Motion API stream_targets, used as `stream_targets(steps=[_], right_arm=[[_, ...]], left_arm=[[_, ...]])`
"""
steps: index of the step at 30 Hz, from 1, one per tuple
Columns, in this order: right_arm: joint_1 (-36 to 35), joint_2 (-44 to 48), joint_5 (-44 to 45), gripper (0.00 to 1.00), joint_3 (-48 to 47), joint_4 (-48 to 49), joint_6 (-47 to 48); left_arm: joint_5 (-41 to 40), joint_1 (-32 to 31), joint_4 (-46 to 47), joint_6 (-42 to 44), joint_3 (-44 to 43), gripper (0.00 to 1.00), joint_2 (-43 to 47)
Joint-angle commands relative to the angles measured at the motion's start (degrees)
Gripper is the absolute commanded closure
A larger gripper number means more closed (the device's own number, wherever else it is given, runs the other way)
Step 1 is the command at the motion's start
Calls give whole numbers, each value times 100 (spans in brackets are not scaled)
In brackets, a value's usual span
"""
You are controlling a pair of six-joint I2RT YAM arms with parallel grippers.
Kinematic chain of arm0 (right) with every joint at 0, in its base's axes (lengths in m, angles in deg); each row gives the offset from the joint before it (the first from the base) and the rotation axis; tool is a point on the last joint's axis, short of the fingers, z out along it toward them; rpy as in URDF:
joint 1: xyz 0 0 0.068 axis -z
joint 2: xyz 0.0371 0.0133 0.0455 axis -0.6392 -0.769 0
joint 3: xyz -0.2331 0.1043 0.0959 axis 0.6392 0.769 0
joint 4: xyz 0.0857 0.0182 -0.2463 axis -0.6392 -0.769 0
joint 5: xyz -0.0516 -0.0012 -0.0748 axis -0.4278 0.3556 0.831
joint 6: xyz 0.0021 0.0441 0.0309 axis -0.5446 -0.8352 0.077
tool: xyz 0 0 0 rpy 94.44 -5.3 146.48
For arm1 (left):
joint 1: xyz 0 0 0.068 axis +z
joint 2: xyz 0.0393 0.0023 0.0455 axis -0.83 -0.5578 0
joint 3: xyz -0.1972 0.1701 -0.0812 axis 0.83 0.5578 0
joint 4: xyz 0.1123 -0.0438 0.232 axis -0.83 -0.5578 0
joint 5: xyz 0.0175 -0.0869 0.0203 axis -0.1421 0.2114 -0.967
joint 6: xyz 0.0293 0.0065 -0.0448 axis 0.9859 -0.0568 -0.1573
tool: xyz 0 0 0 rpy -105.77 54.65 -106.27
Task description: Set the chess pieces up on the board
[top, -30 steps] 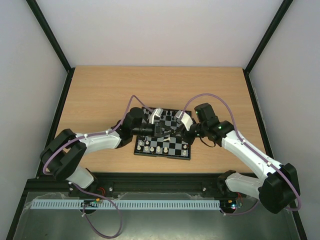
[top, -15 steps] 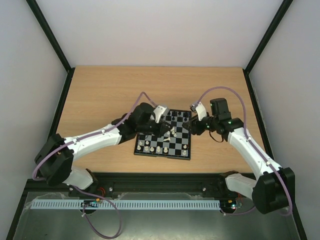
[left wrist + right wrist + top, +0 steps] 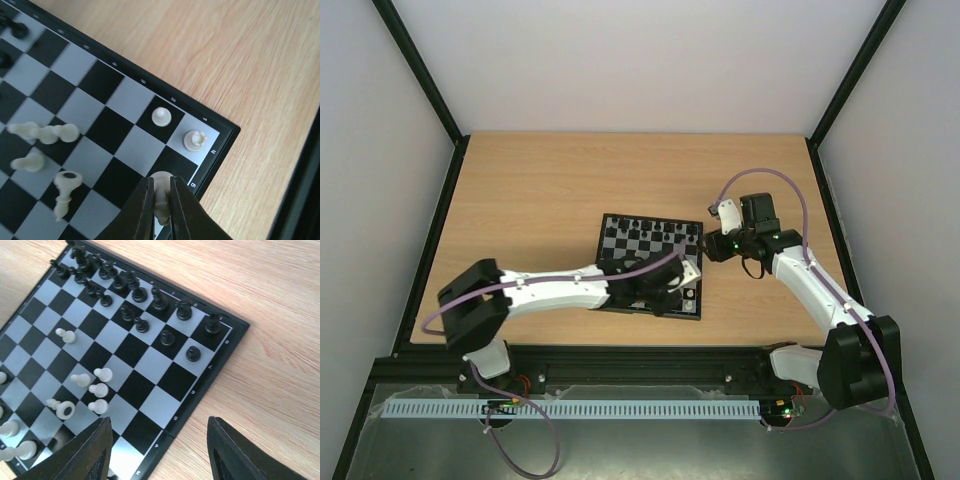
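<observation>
We find the left pincer [image 3: 160, 187] pinching one cream-white piece [image 3: 161, 178] over an edge square near a corner of the board [image 3: 116, 64]. The right pincer [image 3: 159, 422] is spread wide and holds nothing, above the board's edge. The board lies on the table [image 3: 225, 60], and black pieces [image 3: 135, 295] crowd one side.

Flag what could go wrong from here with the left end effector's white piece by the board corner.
The left end effector pinches the white piece right at the board rim; released off-centre, it may tip or land on the rim.
The upright pawn and corner piece stand close by; opening up could knock them.
Toppled white pieces lie nearby; a low sweep could scatter them.
</observation>
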Motion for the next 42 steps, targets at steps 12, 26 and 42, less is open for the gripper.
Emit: stream_targets(steps=[12,26,42], right_arm=[[64,50,274,47,33,40,-36],[63,25,220,48,25,30,1],[56,2,172,47,28,9,10]], left_arm=[[-422,-291,-500,572,-757,93,-1335],[-192,-291,-618,560,-786,87,-1472],[-129,-291,-772,542,-786,80,-1303]])
